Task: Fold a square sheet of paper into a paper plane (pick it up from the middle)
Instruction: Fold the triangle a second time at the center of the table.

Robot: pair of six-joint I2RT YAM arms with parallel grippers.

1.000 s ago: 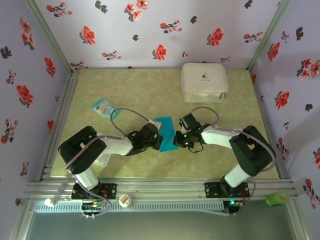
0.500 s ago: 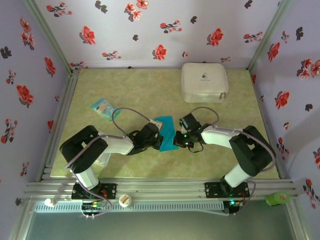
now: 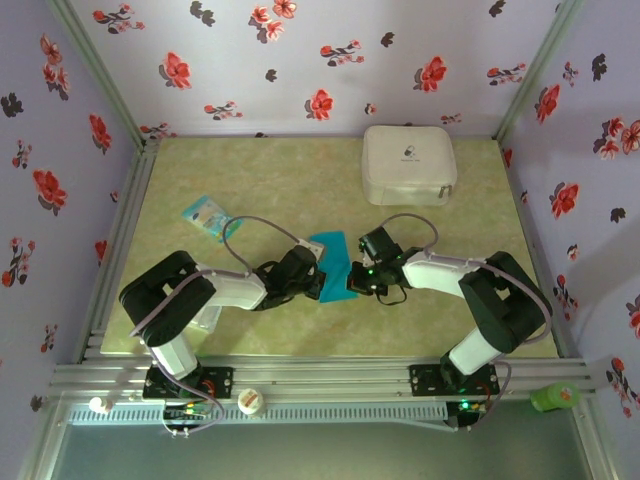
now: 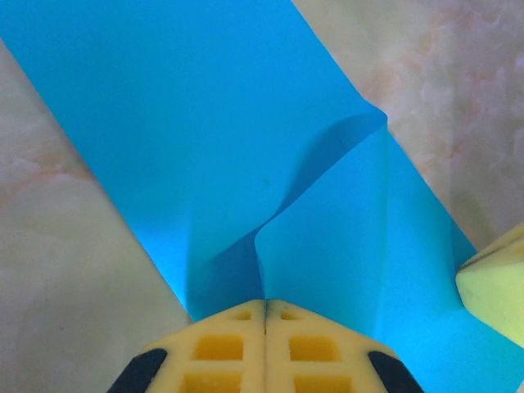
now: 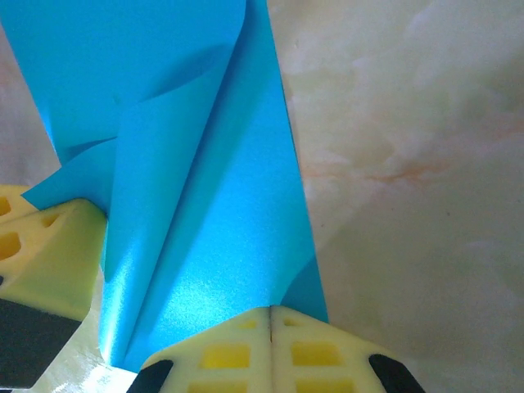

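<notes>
Square sheet of paper pinched by both fingers.

Lab test booth: floral walls, aluminium frame.

so the top camera sits up high behind both arm bases, tilted down and forward; it's far enough back to take in the whole table, the white case at the far side and the flowery walls; the left wrist cam rides right on top of the left gripper, staring along the fingers, super close to the square sheet of paper; same deal on the right gripper, facing nearly the same way; both wrist views share that blue sheet, and each catches a bit of the other gripper at its edge; the top view has the same patch at the table's middle
</notes>
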